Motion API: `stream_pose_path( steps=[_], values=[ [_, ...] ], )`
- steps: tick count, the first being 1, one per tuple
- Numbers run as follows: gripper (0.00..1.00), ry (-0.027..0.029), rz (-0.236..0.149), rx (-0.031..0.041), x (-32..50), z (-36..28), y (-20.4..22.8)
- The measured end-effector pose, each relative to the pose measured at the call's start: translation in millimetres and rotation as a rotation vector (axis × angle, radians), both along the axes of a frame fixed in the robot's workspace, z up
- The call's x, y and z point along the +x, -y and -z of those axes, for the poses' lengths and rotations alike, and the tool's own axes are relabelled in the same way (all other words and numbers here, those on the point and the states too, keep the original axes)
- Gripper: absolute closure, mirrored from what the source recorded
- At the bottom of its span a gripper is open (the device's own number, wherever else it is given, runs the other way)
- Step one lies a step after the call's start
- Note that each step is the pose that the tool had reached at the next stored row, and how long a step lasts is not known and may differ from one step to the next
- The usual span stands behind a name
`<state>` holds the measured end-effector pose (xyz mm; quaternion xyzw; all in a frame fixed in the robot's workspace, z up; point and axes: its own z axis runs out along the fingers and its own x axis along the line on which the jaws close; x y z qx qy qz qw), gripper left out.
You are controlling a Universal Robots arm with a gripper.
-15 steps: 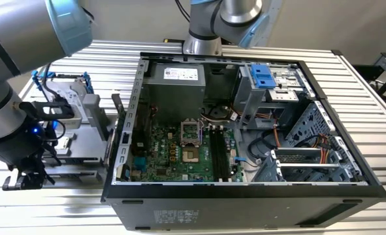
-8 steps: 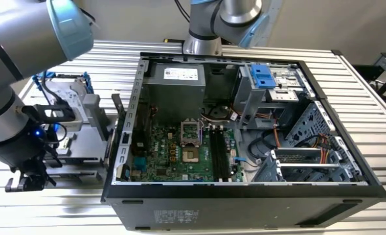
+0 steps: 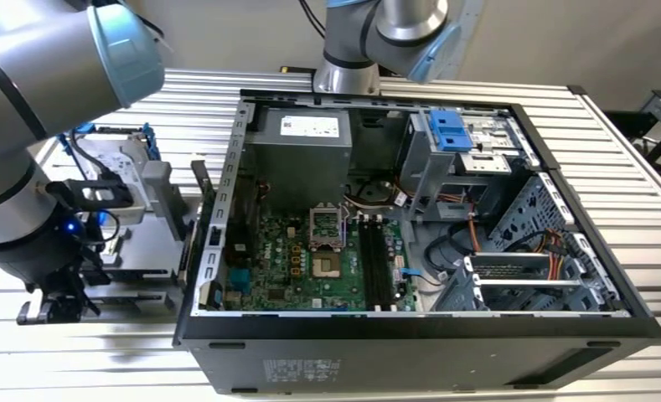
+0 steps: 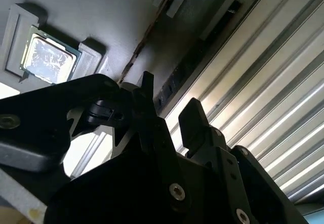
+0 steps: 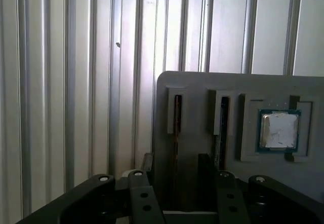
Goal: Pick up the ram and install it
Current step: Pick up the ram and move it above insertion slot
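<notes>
**Exterior view, from its left to its right.** The arm [image 3: 28, 126] bends down over a grey holder [image 3: 146, 247] on the ribbed metal tabletop [image 3: 632, 167]. Just beside the holder stands the open computer case [image 3: 420, 352], with a green circuit board [image 3: 296, 268] lying flat inside it.

**Both wrist views.** These look along the tool [image 5: 175, 158] [image 4: 167, 95] onto the face of the holder [image 5: 197, 89] [image 4: 101, 11], which the arm covers in the exterior view. The tool's two black fingers stand apart with a clear gap between them and nothing in their grip.

The ram [image 5: 177, 115] [image 4: 151, 29] sits on edge in a narrow slot of the holder and shows as a thin brown strip in line with that gap. Whether a fingertip touches it cannot be told. Near it is a second slot [image 5: 223, 120], whose contents are unclear. Beyond that slot a square silver processor [image 5: 277, 129] [image 4: 48, 59] rests in its own recess.

**First wrist view.** The holder's edge is seen against the tabletop ribs [image 5: 61, 82].
</notes>
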<state>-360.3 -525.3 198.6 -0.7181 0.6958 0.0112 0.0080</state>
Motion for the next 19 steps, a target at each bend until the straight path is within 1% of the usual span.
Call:
stream_pose_path(
  steps=[4,7,13,19],
  values=[
    [0.0,-0.0003,0.004,-0.0003,-0.3,3.8,-0.3],
    [0.0,-0.0002,0.01,-0.0002,-0.5,5.2,-0.4],
    [0.0,-0.0001,0.011,-0.0001,-0.7,5.7,-0.4],
    [0.0,0.0013,0.011,-0.0002,-3.7,5.7,-0.4]
  ],
)
